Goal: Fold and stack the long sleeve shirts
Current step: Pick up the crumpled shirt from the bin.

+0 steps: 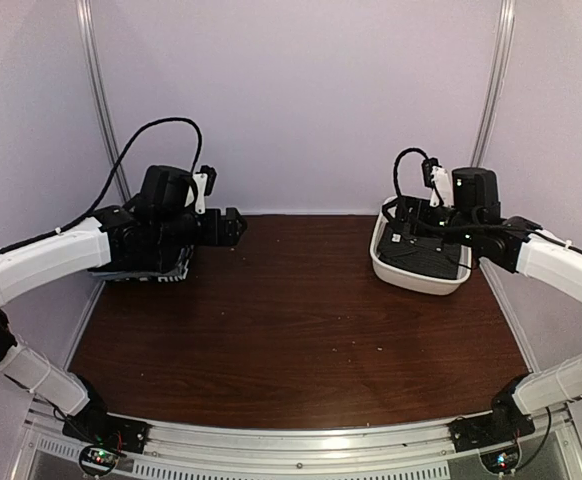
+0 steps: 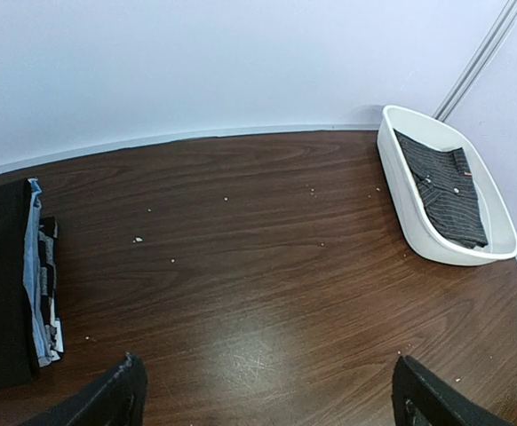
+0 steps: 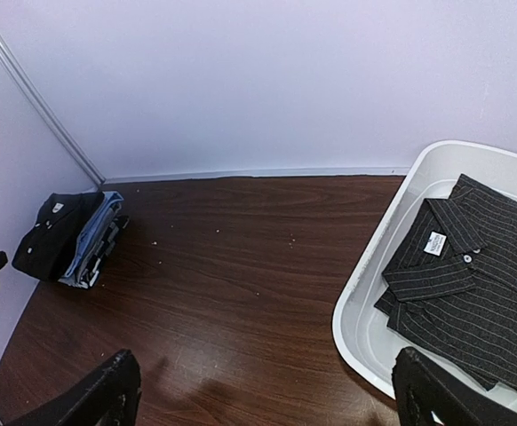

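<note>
Brown table (image 1: 291,330), near edge to back wall. Left gripper (image 2: 272,395) and right gripper (image 3: 267,390) hover above it, jaws spread wide, holding nothing. Far right: folded pinstriped shirt (image 3: 472,293) lying inside the white tub (image 3: 358,306). Far left corner: stack of folded shirts (image 3: 63,235), black on top, lower layers apparently pale blue.

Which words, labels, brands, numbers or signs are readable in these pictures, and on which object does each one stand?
No text can be read in any view.
White neck label on the pinstriped shirt in the white tub: printing too small to read.
Small white tag on top of the folded stack: blurred, unreadable.
</note>
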`<control>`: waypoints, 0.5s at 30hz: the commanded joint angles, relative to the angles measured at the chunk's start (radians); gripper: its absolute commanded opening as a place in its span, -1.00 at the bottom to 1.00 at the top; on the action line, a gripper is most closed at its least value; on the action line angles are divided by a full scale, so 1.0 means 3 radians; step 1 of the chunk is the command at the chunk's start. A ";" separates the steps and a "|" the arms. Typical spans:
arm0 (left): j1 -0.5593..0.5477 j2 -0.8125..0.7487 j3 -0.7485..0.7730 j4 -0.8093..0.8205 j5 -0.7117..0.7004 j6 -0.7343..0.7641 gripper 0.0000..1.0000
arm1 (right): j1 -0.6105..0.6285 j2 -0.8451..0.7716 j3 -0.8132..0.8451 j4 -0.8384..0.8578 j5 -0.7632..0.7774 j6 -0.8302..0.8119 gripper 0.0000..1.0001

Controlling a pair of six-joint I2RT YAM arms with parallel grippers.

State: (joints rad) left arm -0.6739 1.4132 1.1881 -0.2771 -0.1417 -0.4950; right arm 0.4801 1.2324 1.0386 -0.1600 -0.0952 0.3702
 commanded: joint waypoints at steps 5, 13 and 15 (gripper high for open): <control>0.0022 -0.0088 -0.0044 0.0184 -0.0020 0.0060 0.95 | -0.0008 0.0068 0.0076 -0.0190 0.0300 -0.0019 1.00; 0.0022 -0.0092 -0.0083 0.0170 -0.0018 0.0049 0.95 | -0.0089 0.0352 0.0169 -0.0267 0.0578 -0.0022 1.00; 0.0023 -0.0089 -0.0089 0.0172 -0.0019 0.0049 0.95 | -0.0202 0.0478 0.0225 -0.0271 0.0533 -0.0002 1.00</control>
State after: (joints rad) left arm -0.6739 1.4124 1.1774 -0.2760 -0.1417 -0.4927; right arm 0.4660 1.3239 1.0615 -0.2226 0.0257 0.3660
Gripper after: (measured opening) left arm 0.976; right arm 0.997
